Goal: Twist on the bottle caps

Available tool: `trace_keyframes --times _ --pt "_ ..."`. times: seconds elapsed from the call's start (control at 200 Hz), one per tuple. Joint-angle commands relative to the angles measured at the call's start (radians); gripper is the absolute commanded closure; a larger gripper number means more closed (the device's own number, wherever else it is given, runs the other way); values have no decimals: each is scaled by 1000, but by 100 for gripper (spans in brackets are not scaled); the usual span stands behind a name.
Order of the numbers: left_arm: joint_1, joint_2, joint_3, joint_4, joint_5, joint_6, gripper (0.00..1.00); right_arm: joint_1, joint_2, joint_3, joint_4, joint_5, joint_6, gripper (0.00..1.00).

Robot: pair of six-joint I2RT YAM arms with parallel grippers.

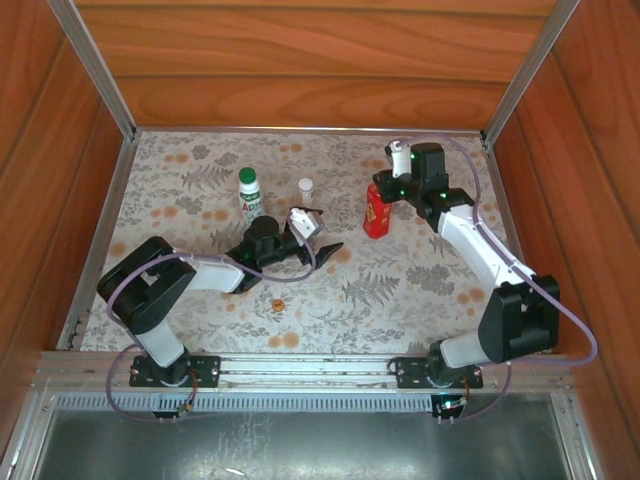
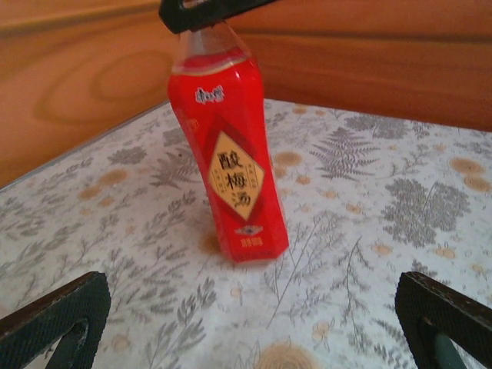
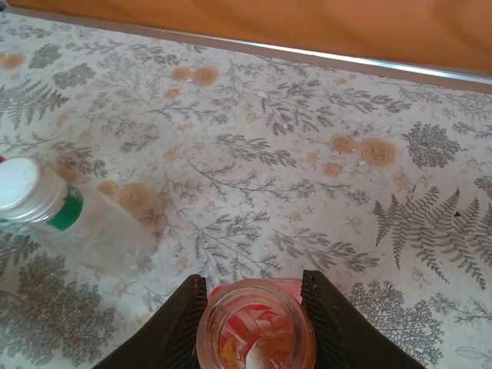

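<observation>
My right gripper [image 1: 384, 186] is shut from above on the open neck of the red bottle [image 1: 375, 212], which stands upright on the mat. In the right wrist view the uncapped mouth of the red bottle [image 3: 256, 329] sits between both fingers [image 3: 175, 327]. My left gripper [image 1: 322, 233] is open, well above the mat, pointing at the red bottle [image 2: 231, 165] with empty space between its fingertips [image 2: 55, 319]. The orange cap [image 1: 278, 303] lies loose on the mat. The white bottle [image 1: 250, 200] wears the green cap [image 1: 247, 175]. The tiny clear bottle [image 1: 305, 190] carries the white cap [image 3: 17, 184].
A floral mat [image 1: 400, 290] covers the floor of a wooden box whose walls [image 1: 300, 60] rise at the back and both sides. A metal rail [image 1: 300, 370] runs along the near edge by the arm bases.
</observation>
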Motion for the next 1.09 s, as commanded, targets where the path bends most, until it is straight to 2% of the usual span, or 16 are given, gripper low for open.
trace_keyframes --times 0.0,0.135,0.35,0.53,0.75,0.854,1.089 --pt "-25 47 71 54 35 -40 0 39 -70 -48 78 -24 16 70" --pt "-53 123 142 83 7 -53 0 85 -138 -113 161 -21 63 70" --pt "-76 214 213 183 -69 -79 0 182 -181 -170 229 76 98 69" --pt "-76 248 226 262 -152 -66 3 210 -186 -185 242 74 145 69" --pt "-75 261 228 285 -194 -40 5 213 -201 -196 239 65 169 69" --pt "-75 256 230 288 -174 -37 14 213 -201 -200 233 60 178 70" --pt "-76 247 224 288 -156 -39 26 215 -200 -199 219 45 189 69"
